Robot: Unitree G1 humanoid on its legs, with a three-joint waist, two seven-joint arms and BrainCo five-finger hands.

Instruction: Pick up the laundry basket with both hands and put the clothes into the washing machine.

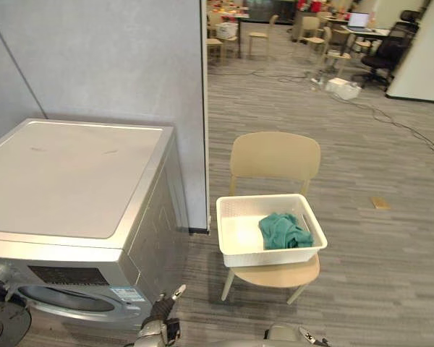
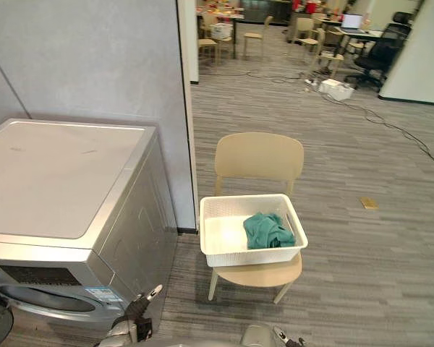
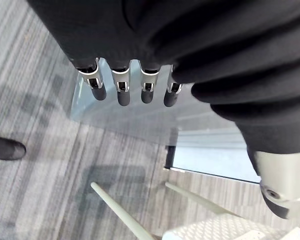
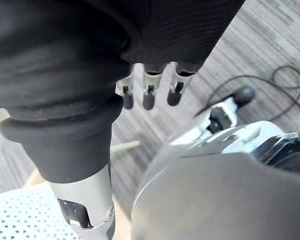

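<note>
Well apart: washing machine [image 1: 72, 181], laundry basket [image 1: 271, 256] on chair [image 1: 275, 153].

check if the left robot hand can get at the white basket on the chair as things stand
Probably, with a reach forward: the left robot hand hangs low by the washing machine, apart from the basket, with only bare floor between.

White basket [image 1: 271, 257] with crumpled green clothes [image 1: 283, 231] sits on chair [image 1: 275, 155].

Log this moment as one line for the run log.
phase: before pickup | basket: on chair, green cloth inside | left hand: open, empty | right hand: open, empty | washer: left of chair
</note>
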